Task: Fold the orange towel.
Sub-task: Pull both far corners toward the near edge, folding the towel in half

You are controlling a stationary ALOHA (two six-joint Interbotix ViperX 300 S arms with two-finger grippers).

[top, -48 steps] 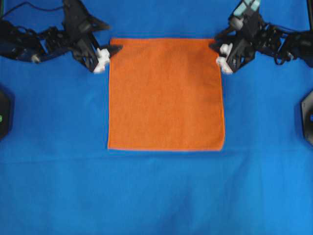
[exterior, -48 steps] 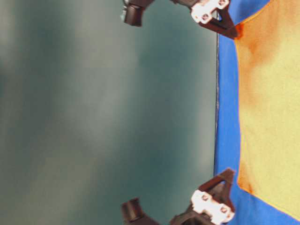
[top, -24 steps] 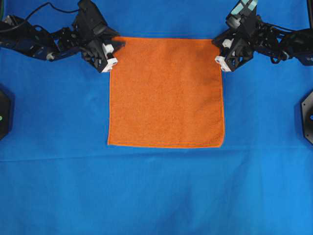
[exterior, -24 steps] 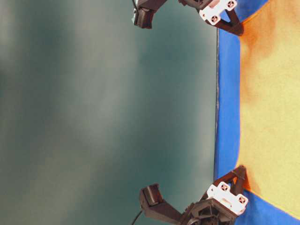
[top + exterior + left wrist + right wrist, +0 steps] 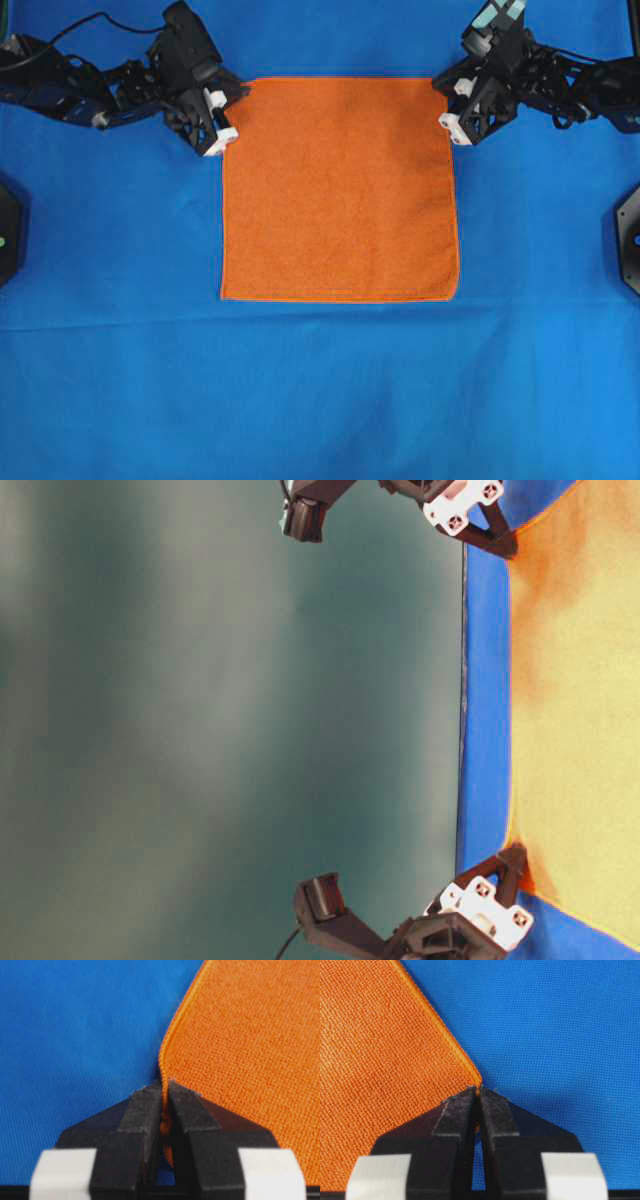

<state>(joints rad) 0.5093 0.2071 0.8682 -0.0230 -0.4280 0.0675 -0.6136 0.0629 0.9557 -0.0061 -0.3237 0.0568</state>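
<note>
The orange towel [image 5: 340, 190] lies flat and square on the large blue cloth [image 5: 320, 400] that covers the bench, in the upper middle of the overhead view, its hem straight along the near edge and both side edges. My left fingers [image 5: 165, 1105] are clenched on the towel's far left corner: in the left wrist view the two black tips press together with a sliver of orange hem pinched between them, and the edge of the cloth curves up into the grip from the flat towel beyond. My right fingers [image 5: 478, 1097] are likewise clenched on the far right corner, the very tip of the orange hem caught where the two black pads meet, with blue cloth on one side and orange terry on the other. From overhead, my left gripper [image 5: 222, 110] sits at the top left corner of the towel and my right gripper [image 5: 450, 105] at the top right corner, each arm reaching in from its own side. In the table-level view both corners look only slightly raised where I grip them, and the rest of the towel rests on the blue cloth.
</note>
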